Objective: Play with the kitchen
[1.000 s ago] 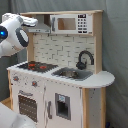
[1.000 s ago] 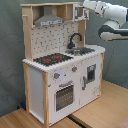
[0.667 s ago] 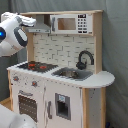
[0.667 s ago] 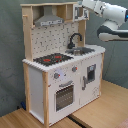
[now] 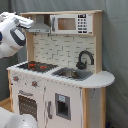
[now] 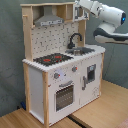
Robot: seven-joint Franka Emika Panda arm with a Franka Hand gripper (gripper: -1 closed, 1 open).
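Note:
The kitchen (image 5: 65, 95) (image 6: 45, 80) is a tall white and light-wood toy seen in both exterior views. It has a black-red stovetop (image 5: 36, 65) (image 6: 52, 59), a black faucet (image 5: 85, 59) (image 6: 75, 40) over a sink (image 5: 70, 74), a grey hood (image 5: 42, 26) (image 6: 50, 20), a small microwave (image 5: 70, 23) and an oven door (image 5: 27, 105) (image 6: 64, 95). My gripper (image 5: 27, 22) (image 6: 80, 10) is up in front of the top shelf, level with the hood and microwave. I cannot tell whether it touches the kitchen.
The kitchen stands on a wooden table (image 6: 102, 107) against a grey curtain (image 5: 117, 45). My white arm (image 6: 112, 32) hangs at the second exterior view's right. A white rounded part (image 5: 15, 120) fills the first exterior view's lower left corner.

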